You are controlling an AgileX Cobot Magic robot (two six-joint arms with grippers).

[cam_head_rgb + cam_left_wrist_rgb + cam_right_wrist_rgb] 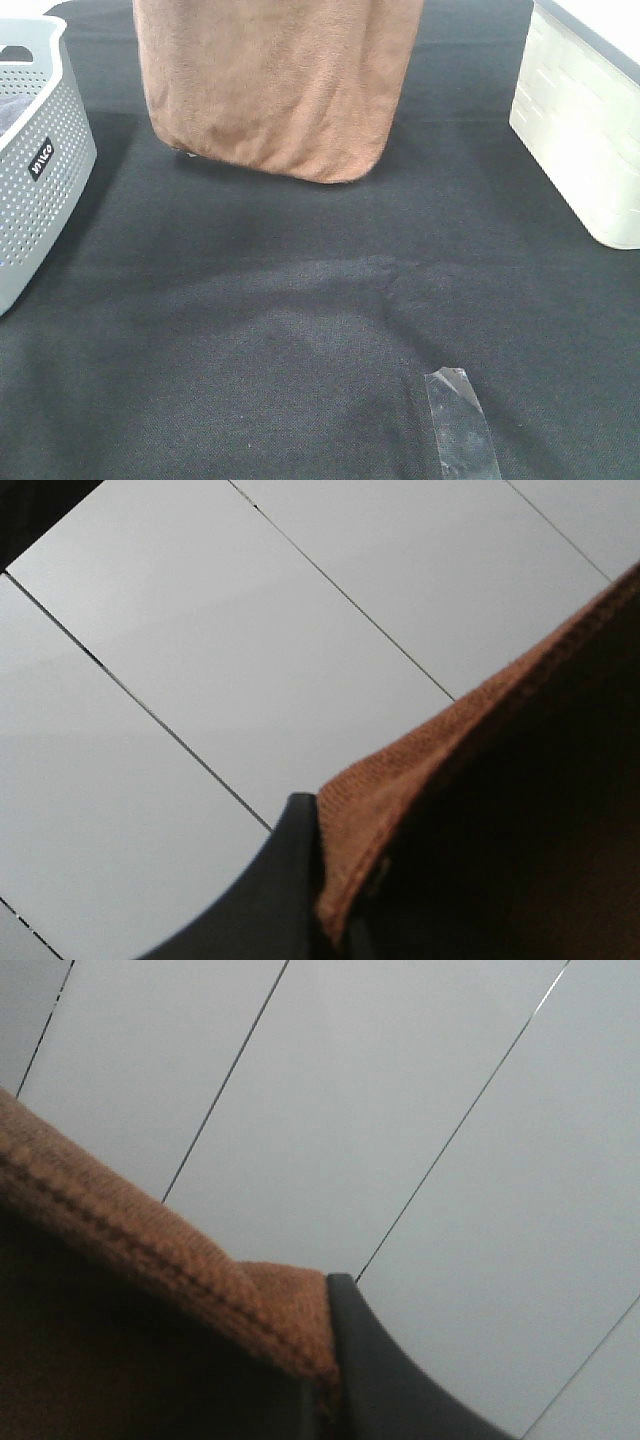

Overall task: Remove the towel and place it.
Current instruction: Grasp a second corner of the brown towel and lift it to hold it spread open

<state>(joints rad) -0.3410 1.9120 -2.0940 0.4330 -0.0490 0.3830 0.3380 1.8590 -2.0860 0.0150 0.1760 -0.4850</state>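
Observation:
The brown towel (275,85) hangs from above at the back middle of the exterior view, its lower edge close to the black table cloth (300,300). Both grippers are out of that view. In the left wrist view a black finger (270,900) presses against the towel's stitched edge (420,770). In the right wrist view a black finger (390,1380) presses against the towel's stitched corner (230,1300). Each gripper looks shut on the towel's upper edge. Both wrist cameras face white panels.
A grey perforated basket (35,160) stands at the left edge. A white bin (585,130) stands at the right edge. A strip of clear tape (460,420) lies on the cloth near the front.

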